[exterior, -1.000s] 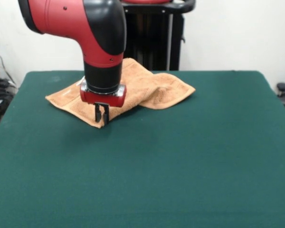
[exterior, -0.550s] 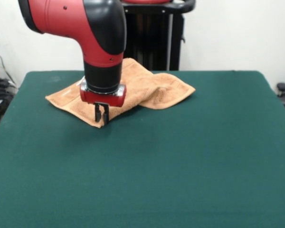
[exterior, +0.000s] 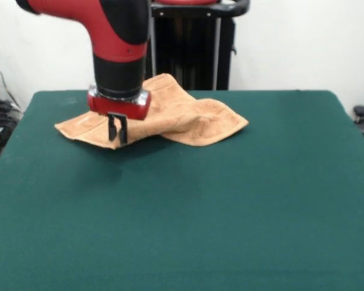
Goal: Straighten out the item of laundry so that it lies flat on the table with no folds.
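Front view: the orange-tan terry towel (exterior: 170,112) lies toward the far side of the green felt table (exterior: 230,206), left of centre. It is not flat. A raised fold runs across its middle, one layer lies over another, and a lobe reaches out to the right toward a rounded corner.

The gripper (exterior: 117,134) hangs from the red and black arm (exterior: 112,42) at the towel's near left edge. Its two black fingers (exterior: 112,129) stand close together, with only a narrow slit between them, and appear pinched on the towel's front edge, which looks slightly raised off the felt there. Contact cannot be confirmed beyond that.

Assessment of handling: the towel is soft, light and limp. It will drape and follow a pull rather than hold shape, and the terry pile is likely to drag on the felt, so a pull low across the table may bunch it. A hold at a corner or hem, taking one layer only, appears soundest for drawing the overlapped part outward. A hold on the fold's crown risks taking both layers.
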Controlling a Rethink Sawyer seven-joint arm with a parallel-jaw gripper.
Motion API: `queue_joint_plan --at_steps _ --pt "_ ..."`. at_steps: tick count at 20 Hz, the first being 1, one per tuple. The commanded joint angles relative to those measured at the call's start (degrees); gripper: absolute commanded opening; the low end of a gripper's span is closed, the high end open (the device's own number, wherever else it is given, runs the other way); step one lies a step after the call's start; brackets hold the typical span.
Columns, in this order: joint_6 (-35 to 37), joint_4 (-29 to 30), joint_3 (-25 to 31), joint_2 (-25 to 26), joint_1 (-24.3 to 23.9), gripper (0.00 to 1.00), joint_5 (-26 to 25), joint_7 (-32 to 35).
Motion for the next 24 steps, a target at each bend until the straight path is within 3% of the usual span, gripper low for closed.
queue_joint_plan --at_steps 1,24 --pt "9.07 3.87 5.33 -6.06 0.58 0.00 1.90 0.84" --pt "12.98 5.40 4.58 -10.89 1.43 0.00 1.90 2.22"
